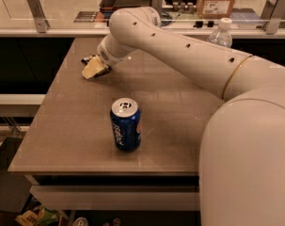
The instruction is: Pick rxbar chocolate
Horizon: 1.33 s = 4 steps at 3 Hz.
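The counter (62,126) is a flat rectangular slab with a matte, brown-grey surface and a faint sheen towards its far edge. The robot's arm (179,55) reaches across it from the near right corner towards the far left. It is a thick, rounded tube in a smooth off-white shell, dotted with a row of small dark holes and ringed by a thin brass-coloured band near its wide base.

At its tip, the gripper (93,70) sits low over the counter near the far left corner, just in from the left edge. Its end is pale cream and wedge-shaped, with a duller finish than the arm's shell. Whether its jaws are apart or together cannot be told from this angle.

The rxbar chocolate (88,59) shows only as a small, dark, flat sliver lying on the counter just beyond the gripper, on the side nearer the far edge (most of it is hidden behind the gripper). It is unclear whether the two are touching.

A blue Pepsi can (126,125) stands upright near the middle of the near edge, well apart from the gripper. It is a glossy cylinder with a silver lid and pull tab. A clear plastic water bottle (221,33) with a white cap stands on the right part of the counter, well in from the far edge, partly behind the arm.
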Each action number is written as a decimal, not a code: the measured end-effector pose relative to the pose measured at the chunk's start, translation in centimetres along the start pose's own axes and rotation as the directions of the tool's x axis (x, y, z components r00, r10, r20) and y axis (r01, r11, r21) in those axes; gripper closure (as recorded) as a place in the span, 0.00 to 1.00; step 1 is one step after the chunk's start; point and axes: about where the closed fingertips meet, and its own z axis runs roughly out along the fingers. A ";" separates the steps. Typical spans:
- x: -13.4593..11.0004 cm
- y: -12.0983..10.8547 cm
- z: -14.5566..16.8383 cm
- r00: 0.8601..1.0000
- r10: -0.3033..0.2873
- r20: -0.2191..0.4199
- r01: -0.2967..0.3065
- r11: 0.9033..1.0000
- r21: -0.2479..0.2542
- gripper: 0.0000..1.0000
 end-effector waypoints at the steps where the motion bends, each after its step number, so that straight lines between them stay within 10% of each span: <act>1: -0.3 0.0 -0.3 1.000 0.000 0.000 0.000 1.000 0.000 1.00; 4: -0.8 -0.4 -3.6 0.991 0.061 0.120 -0.057 0.998 -0.030 1.00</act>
